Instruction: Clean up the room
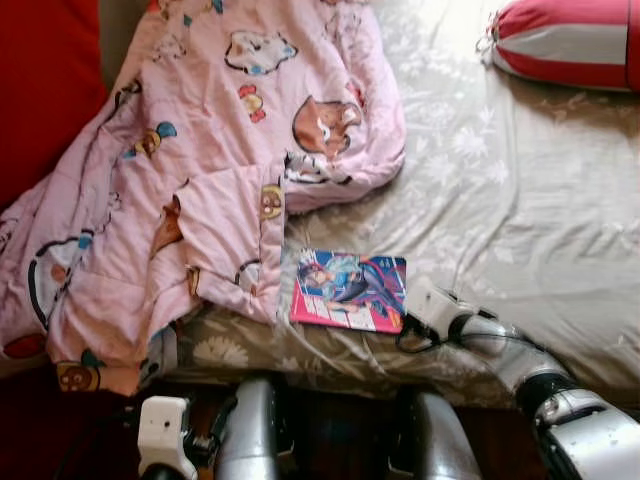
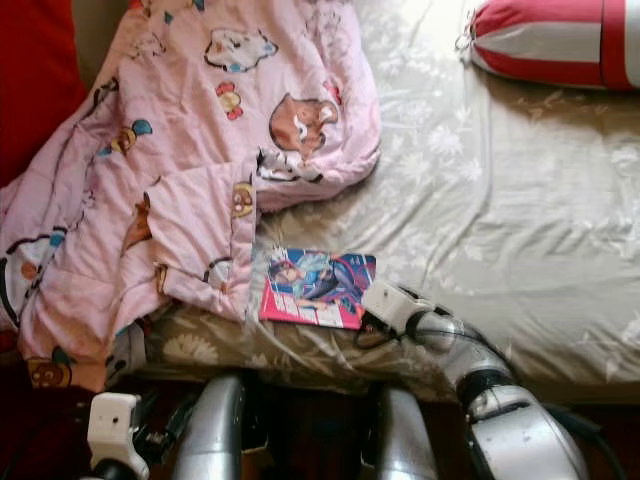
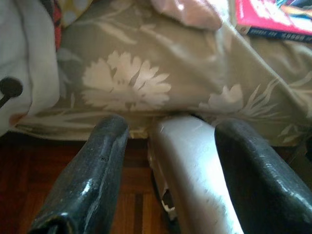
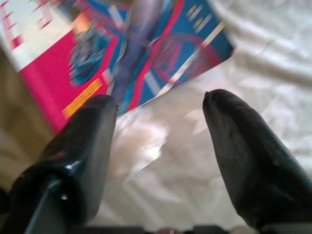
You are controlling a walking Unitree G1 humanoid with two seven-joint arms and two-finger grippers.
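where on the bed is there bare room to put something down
The widest bare stretch of the floral bedsheet lies between the pink cartoon blanket and the red and white striped bolster, running down to the bed's near edge. The left half is crowded under the blanket. Near the edge, the comic book and the open right gripper take up the middle.

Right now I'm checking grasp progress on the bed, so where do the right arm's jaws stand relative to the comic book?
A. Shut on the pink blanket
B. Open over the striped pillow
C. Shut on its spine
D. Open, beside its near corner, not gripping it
D: the right gripper is spread open on the sheet at the corner of the comic book, nothing between the fingers.
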